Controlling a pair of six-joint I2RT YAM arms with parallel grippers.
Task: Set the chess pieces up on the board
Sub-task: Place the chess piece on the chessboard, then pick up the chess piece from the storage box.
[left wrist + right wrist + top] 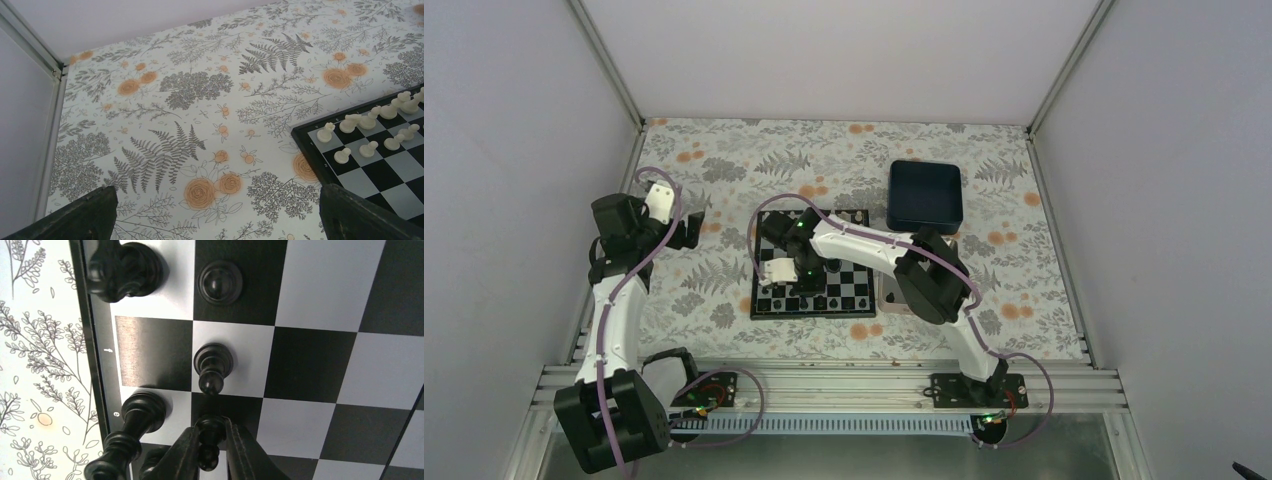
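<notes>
In the right wrist view the board (310, 365) fills the frame, with black chess pieces along its left edge. My right gripper (212, 430) is shut on a black pawn (211, 426) that stands upright on a dark square in the second column from that edge. Another pawn (213, 365) stands one square beyond it, and a taller piece (137, 415) is just to the left. From above, the right gripper (796, 268) is over the board's (814, 314) left half. My left gripper (216, 192) is open over bare cloth, left of the board's corner (380, 175).
White pieces (370, 120) line the board's far-left rows. A dark blue tray (925, 195) sits behind the board on the right. A pale pinkish-beige tray (892, 292) lies partly under the right arm. The left gripper (692, 228) hovers left of the board over the floral cloth.
</notes>
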